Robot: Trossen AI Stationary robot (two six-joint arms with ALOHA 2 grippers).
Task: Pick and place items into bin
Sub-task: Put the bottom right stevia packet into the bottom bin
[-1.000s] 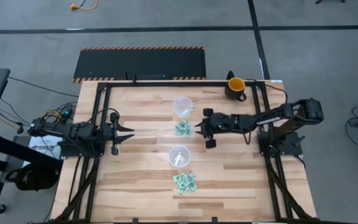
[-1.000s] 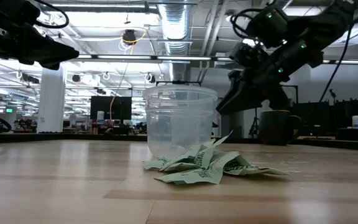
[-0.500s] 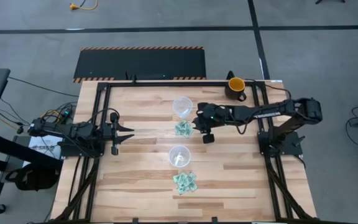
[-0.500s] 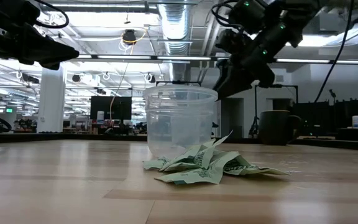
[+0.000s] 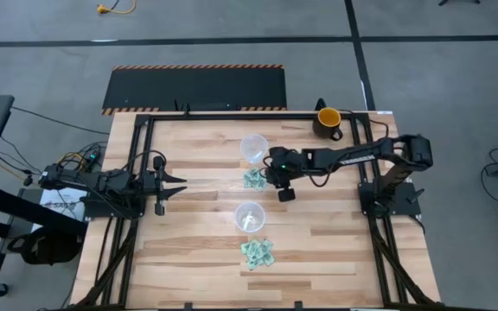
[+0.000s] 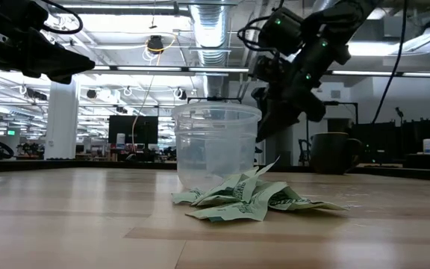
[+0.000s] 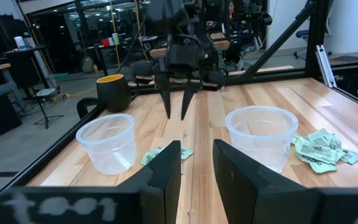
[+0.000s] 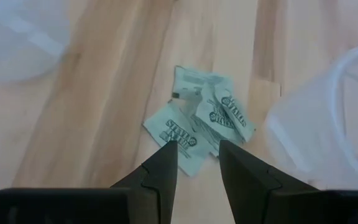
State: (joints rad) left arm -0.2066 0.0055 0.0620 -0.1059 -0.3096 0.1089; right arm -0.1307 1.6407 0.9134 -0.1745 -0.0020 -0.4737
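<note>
Waiting at table's left edge, left gripper (image 5: 180, 182) sits w/ fingers slightly apart, empty. Mid-table: two clear cups (image 5: 254, 148), each w/ a pile of pale green packets (image 5: 254, 179) just beside it. Right gripper (image 5: 268, 172) hovers over the far pile, jaws narrowly parted, nothing held. Mug (image 5: 328, 122) at far right corner.

Both arms are dark, near-black, built of slim jointed segments; the right arm (image 5: 353, 157) shows small green indicator lights near its wrist. Black cables loop along the links of the left arm (image 5: 102, 183). Each gripper ends in two flat, tapering black fingers (image 7: 166, 174) with squared tips.
</note>
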